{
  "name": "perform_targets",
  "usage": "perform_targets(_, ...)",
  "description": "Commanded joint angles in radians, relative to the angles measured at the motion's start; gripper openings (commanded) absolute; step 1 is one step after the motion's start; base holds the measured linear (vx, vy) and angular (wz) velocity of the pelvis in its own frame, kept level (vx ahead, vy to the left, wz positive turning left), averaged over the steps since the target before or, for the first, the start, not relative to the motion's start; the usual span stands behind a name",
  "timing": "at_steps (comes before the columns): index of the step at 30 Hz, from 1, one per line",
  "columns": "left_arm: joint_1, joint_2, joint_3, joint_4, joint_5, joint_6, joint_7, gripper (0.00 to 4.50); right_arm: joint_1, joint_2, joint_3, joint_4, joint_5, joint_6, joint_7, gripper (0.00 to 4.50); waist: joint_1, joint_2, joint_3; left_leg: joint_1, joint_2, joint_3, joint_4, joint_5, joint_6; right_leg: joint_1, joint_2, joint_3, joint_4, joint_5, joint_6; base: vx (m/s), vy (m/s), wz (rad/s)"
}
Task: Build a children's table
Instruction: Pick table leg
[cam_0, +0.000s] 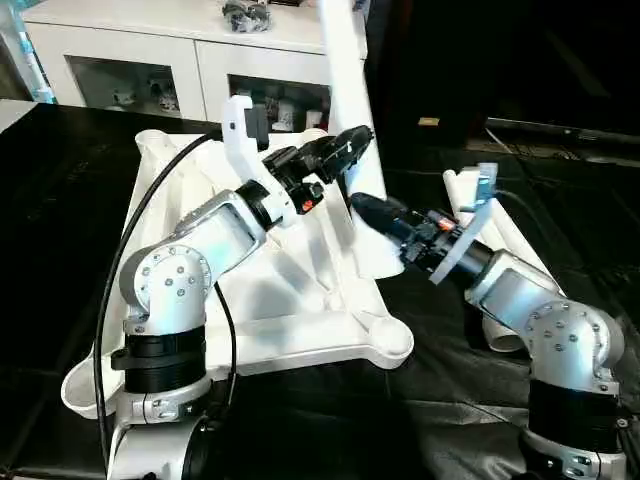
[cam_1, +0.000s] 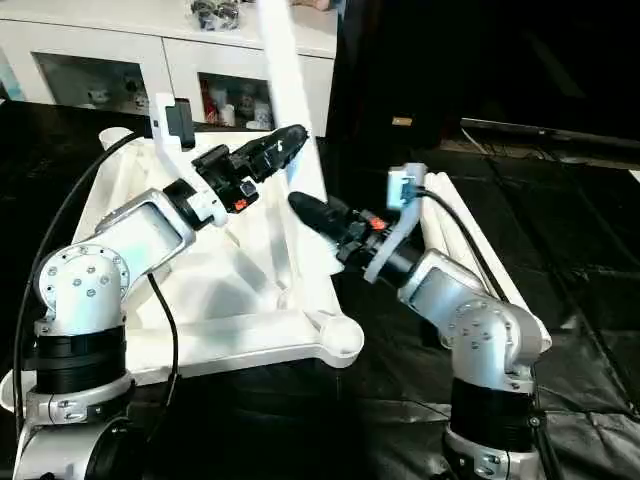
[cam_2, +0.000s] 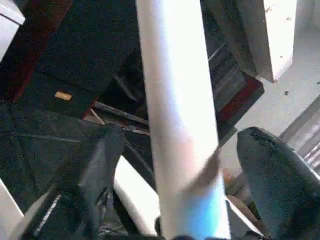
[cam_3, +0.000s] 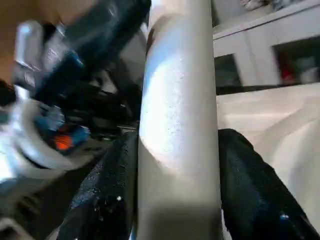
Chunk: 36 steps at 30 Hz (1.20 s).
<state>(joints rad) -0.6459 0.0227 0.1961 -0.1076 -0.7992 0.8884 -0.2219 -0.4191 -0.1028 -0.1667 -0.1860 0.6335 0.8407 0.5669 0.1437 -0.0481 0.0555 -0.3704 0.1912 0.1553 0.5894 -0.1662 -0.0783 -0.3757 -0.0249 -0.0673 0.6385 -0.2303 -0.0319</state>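
The table top lies underside up on the black surface. The right gripper clamps the upright leg; the left gripper is released around it.

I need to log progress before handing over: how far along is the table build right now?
Early. The table top lies underside up on the black surface. One leg is held upright in the air over its right edge, not in a socket. The right gripper is closed around that leg; the left gripper straddles it higher up with gaps either side. The near corner socket is empty, and spare legs lie beside the right arm.
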Motion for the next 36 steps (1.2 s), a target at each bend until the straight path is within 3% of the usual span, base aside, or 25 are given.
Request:
perform_targets(1, -0.016, 0.004, -0.026, -0.004, 0.016, 0.009, 0.012, 3.59, 0.006, -0.024, 0.053, -0.020, -0.086, -0.088, -0.028, 1.91, 0.000, 0.005, -0.063, 0.010, 0.038, -0.009, -0.061, -0.102, -0.044, 0.048, -0.110, 0.062, -0.091, -0.121, -0.047, 0.000, 0.000, 0.00)
perform_targets(3, -0.015, 0.003, -0.028, -0.006, 0.029, 0.004, 0.026, 3.65, 0.007, -0.037, 0.086, -0.020, -0.125, -0.117, -0.036, 1.91, -0.001, 0.005, -0.063, 0.010, 0.038, -0.009, -0.061, -0.106, -0.045, 0.049, -0.109, 0.063, -0.090, -0.120, -0.042, 0.000, 0.000, 0.00)
perform_targets(4, -0.017, 0.001, -0.030, -0.004, 0.036, 0.000, 0.033, 3.44, 0.009, -0.056, 0.130, -0.018, -0.172, -0.145, -0.039, 1.91, -0.001, 0.004, -0.062, 0.010, 0.038, -0.010, -0.062, -0.108, -0.047, 0.050, -0.109, 0.062, -0.091, -0.118, -0.040, 0.000, 0.000, 0.00)
perform_targets(5, -0.017, 0.001, -0.030, -0.004, 0.036, 0.000, 0.033, 3.19, 0.009, -0.056, 0.130, -0.018, -0.172, -0.145, -0.039, 1.91, -0.002, 0.003, -0.062, 0.009, 0.037, -0.009, -0.061, -0.107, -0.047, 0.051, -0.108, 0.063, -0.091, -0.115, -0.038, 0.000, 0.000, 0.00)
perform_targets(6, -0.021, -0.007, -0.031, -0.002, 0.039, -0.001, 0.044, 3.19, 0.012, -0.074, 0.184, -0.011, -0.230, -0.183, -0.051, 1.91, -0.001, 0.003, -0.063, 0.008, 0.038, -0.010, -0.060, -0.101, -0.046, 0.051, -0.109, 0.063, -0.089, -0.104, -0.038, 0.000, 0.000, 0.00)
perform_targets(8, -0.026, -0.017, -0.030, 0.004, 0.041, 0.004, 0.062, 3.26, 0.014, -0.073, 0.210, -0.009, -0.254, -0.202, -0.060, 1.91, -0.003, 0.004, -0.062, 0.008, 0.036, -0.009, -0.059, -0.102, -0.041, 0.051, -0.107, 0.063, -0.089, -0.091, -0.039, 0.000, 0.000, 0.00)
perform_targets(11, -0.028, -0.015, -0.044, 0.011, 0.063, 0.000, 0.075, 2.65, 0.016, -0.072, 0.234, -0.007, -0.284, -0.231, -0.061, 1.91, -0.004, 0.004, -0.063, 0.010, 0.038, -0.010, -0.060, -0.109, -0.032, 0.049, -0.107, 0.063, -0.088, -0.087, -0.046, 0.000, 0.000, 0.00)
perform_targets(13, -0.026, -0.013, -0.068, 0.016, 0.098, -0.029, 0.080, 2.69, 0.019, -0.069, 0.262, 0.002, -0.319, -0.268, -0.074, 1.91, -0.005, 0.004, -0.063, 0.010, 0.040, -0.011, -0.061, -0.108, -0.030, 0.049, -0.107, 0.063, -0.087, -0.071, -0.050, 0.000, 0.000, 0.00)
perform_targets(16, -0.030, -0.028, -0.057, 0.021, 0.101, -0.038, 0.101, 2.25, 0.023, -0.071, 0.278, 0.008, -0.336, -0.297, -0.082, 1.91, -0.005, 0.004, -0.065, 0.010, 0.040, -0.011, -0.060, -0.103, -0.029, 0.051, -0.109, 0.063, -0.084, -0.048, -0.060, 0.000, 0.000, 0.00)
perform_targets(20, -0.040, -0.034, -0.046, 0.034, 0.110, -0.048, 0.120, 2.02, 0.025, -0.064, 0.292, 0.008, -0.347, -0.314, -0.086, 1.91, -0.007, 0.007, -0.064, 0.009, 0.039, -0.010, -0.059, -0.111, -0.027, 0.050, -0.107, 0.063, -0.085, -0.047, -0.068, 0.000, 0.000, 0.00)
perform_targets(32, -0.053, -0.064, -0.015, 0.048, 0.094, -0.074, 0.129, 1.90, 0.034, -0.068, 0.325, 0.021, -0.378, -0.356, -0.075, 1.89, -0.007, 0.006, -0.064, 0.010, 0.039, -0.010, -0.058, -0.117, -0.019, 0.051, -0.107, 0.063, -0.086, -0.049, -0.067, 0.000, 0.000, 0.00)
perform_targets(36, -0.057, -0.044, -0.023, 0.057, 0.138, -0.106, 0.123, 1.89, 0.035, -0.065, 0.330, 0.030, -0.368, -0.357, -0.052, 1.89, -0.007, 0.008, -0.064, 0.011, 0.041, -0.011, -0.059, -0.122, -0.019, 0.050, -0.108, 0.063, -0.087, -0.051, -0.064, 0.000, 0.000, 0.00)
